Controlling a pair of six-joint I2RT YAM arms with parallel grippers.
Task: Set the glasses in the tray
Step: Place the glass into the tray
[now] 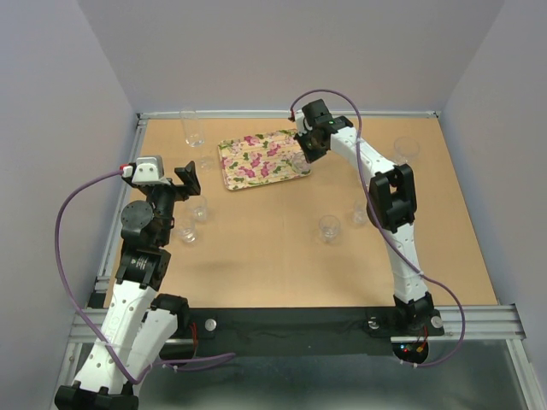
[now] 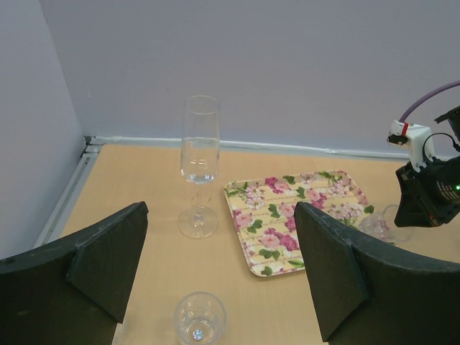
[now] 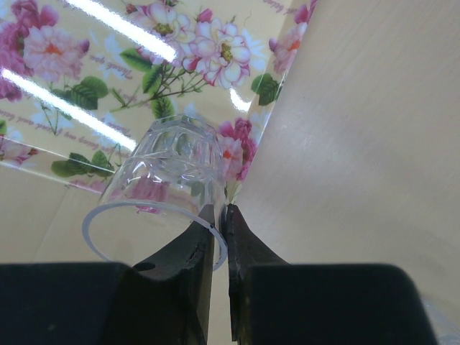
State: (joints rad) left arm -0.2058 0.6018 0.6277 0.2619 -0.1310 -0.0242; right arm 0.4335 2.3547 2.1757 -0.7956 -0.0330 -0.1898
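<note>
- At the near left, the left gripper (image 1: pixel 187 178) hangs over the table (image 1: pixel 273 265), its two fingers spread wide with nothing between them.
- Just to its right on the table stand the nearest tumbler (image 1: pixel 185 231) and, slightly farther back, a second tumbler (image 1: pixel 200 207), both upright.
- Toward the middle of the table a mid-table tumbler (image 1: pixel 329 227) stands alone. Another, the elbow-side tumbler (image 1: pixel 361 212), sits close against the right arm's elbow.
- The flowered tray (image 1: pixel 248 166) lies flat on the far half of the table, left of centre.
- At the tray's right-hand edge, the right gripper (image 3: pixel 221 233) is pinched together on the rim of the held tumbler (image 3: pixel 162 183), with one finger inside the glass and one outside. The tumbler leans with its faceted base over the tray's border. Whether the base touches the tray cannot be told.
- The far-right tumbler (image 1: pixel 405 149) stands upright, well apart from the tray.
- Farthest back on the left, the tall flute (image 2: pixel 200 154) stands upright on the table just beside the tray's left edge.
</note>
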